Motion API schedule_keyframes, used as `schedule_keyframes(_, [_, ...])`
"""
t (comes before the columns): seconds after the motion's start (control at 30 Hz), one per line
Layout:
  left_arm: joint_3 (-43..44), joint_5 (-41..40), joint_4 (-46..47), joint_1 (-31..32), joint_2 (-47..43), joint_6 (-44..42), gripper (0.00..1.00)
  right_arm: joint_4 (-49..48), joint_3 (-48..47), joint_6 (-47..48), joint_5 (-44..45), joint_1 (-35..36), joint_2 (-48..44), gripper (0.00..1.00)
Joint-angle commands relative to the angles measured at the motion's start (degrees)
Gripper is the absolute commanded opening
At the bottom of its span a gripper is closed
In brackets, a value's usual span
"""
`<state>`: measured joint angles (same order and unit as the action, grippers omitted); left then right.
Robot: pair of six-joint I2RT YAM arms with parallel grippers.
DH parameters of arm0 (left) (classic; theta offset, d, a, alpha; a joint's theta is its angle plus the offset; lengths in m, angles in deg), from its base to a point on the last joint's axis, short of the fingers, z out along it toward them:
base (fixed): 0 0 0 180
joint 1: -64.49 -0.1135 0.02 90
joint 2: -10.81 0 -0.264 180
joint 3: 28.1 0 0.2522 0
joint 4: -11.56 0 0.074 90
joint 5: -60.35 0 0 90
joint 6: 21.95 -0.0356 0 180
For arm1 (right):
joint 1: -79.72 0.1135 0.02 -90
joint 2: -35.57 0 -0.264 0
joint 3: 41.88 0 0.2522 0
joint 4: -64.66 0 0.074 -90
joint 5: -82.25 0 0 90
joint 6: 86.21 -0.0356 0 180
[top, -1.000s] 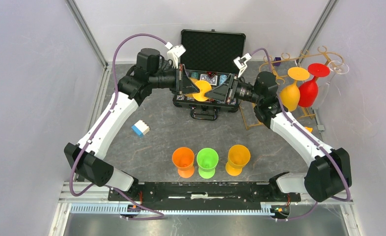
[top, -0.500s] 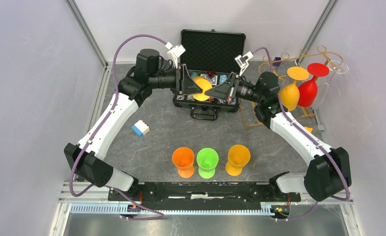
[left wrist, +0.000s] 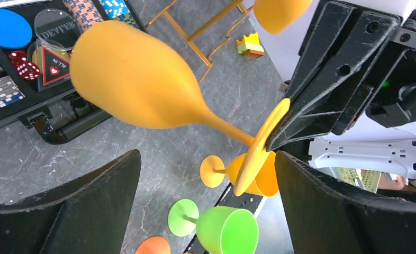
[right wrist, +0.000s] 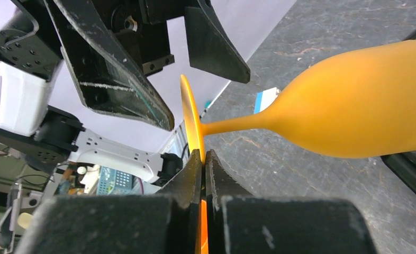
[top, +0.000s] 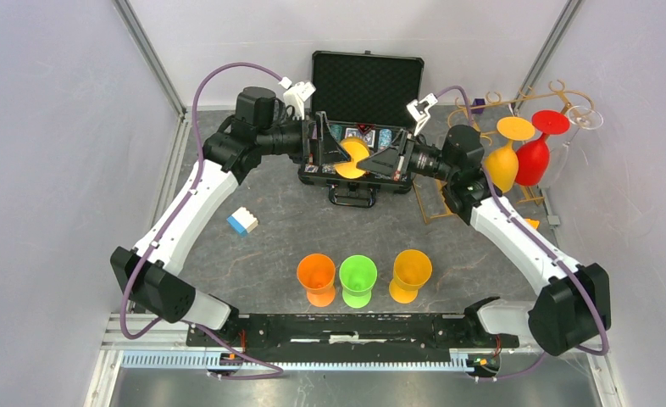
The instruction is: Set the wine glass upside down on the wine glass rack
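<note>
A yellow-orange wine glass [top: 346,158] lies sideways in the air above the open case. My right gripper [right wrist: 202,154] is shut on the rim of its round foot [left wrist: 261,153], its bowl [left wrist: 137,79] pointing away from that gripper. My left gripper [left wrist: 207,156] is open, and its fingers [right wrist: 116,74] stand wide on either side of the foot without touching it. The gold wire wine glass rack [top: 529,91] stands at the back right. A yellow glass [top: 503,161], a red glass [top: 535,153] and a clear glass [top: 579,119] are on it, upside down.
The black case of poker chips [top: 368,80] sits open under the held glass. Orange [top: 316,275], green [top: 357,278] and yellow [top: 410,273] cups stand near the front edge. A blue-and-white block [top: 242,221] lies at the left. A small yellow block [left wrist: 250,45] lies by the rack's base.
My left gripper has opened and let go of the wine glass. My right gripper has shut on the glass's foot and now carries it alone.
</note>
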<state>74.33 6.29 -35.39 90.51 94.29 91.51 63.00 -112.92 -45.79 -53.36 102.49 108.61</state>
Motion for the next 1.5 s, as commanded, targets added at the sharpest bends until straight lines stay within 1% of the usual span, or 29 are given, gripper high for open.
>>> schedule_keyframes(0.0, [2.0,-1.6,0.0,-0.4,-0.1,-0.9,1.0,5.3,0.1,5.4,2.3,0.1,-3.6,0.0])
schedule_keyframes(0.1, [2.1,-1.8,-0.1,-0.5,0.0,-0.8,1.0,9.6,0.4,7.9,3.4,0.2,-5.0,0.0])
schedule_keyframes(0.33, [2.3,-1.9,-0.1,-0.7,0.7,-0.6,1.0,15.3,2.7,11.4,4.6,0.1,-8.3,0.0])
schedule_keyframes(0.5, [2.1,-1.9,-0.1,-0.8,1.1,-0.3,1.0,25.0,1.9,16.4,5.5,0.1,-9.5,0.0])
schedule_keyframes(0.73, [2.1,-2.0,0.0,-0.9,1.6,-0.3,1.0,35.5,0.6,21.7,8.9,0.0,-12.3,0.0])
schedule_keyframes(1.2, [1.9,-1.2,0.1,-1.0,2.7,-0.2,1.0,53.3,-1.7,21.3,19.7,-1.5,-18.5,0.0])
schedule_keyframes(1.33, [1.9,-0.9,0.3,-0.9,2.8,0.2,1.0,56.3,-2.9,20.0,20.5,-2.0,-19.5,0.0])
schedule_keyframes(1.47, [2.0,-0.4,0.7,-1.0,3.2,0.6,1.0,57.0,-3.7,18.8,21.2,-2.4,-20.1,0.0])
